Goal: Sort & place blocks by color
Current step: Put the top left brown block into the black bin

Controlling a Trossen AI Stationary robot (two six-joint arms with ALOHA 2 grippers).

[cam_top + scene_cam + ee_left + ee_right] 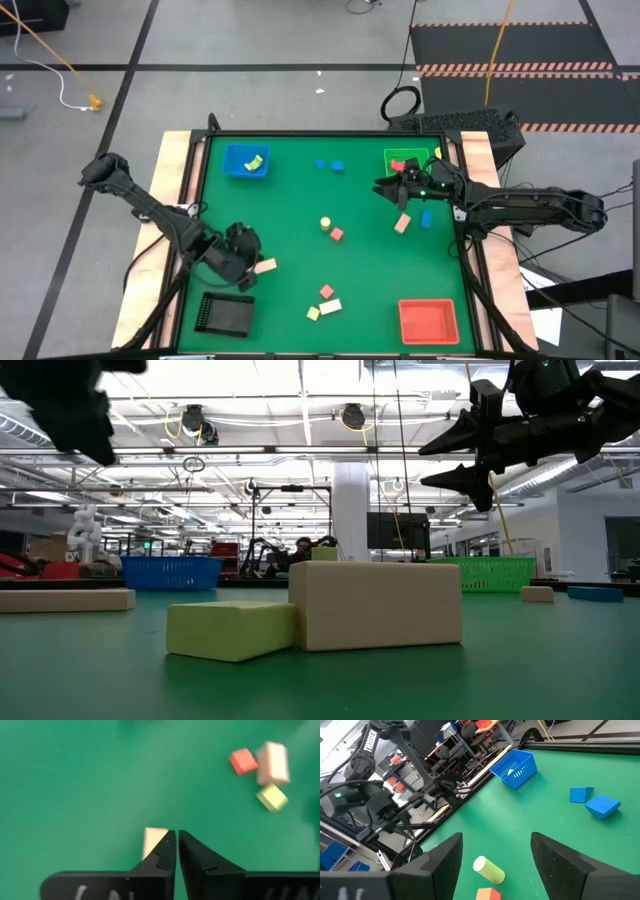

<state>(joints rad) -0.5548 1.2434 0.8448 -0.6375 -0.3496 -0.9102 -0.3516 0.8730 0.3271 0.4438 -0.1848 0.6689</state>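
The left wrist view alone shows the left end effector [177, 851] closed, empty, beside a cream block [152, 841]; the right end effector [495, 852] hangs open.

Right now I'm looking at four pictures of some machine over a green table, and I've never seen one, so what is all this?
It is a robot with two dark arms at a green table. One picture looks straight down, one looks level across the tabletop, and two come from cameras on the wrists. Small blocks in blue, red, yellow-green and cream lie scattered, with a blue tray, green tray, red tray and black tray near the corners. The left end effector is shut, empty, beside a cream block. The right end effector hangs open off to one side of a yellow-green cylinder, holding nothing.
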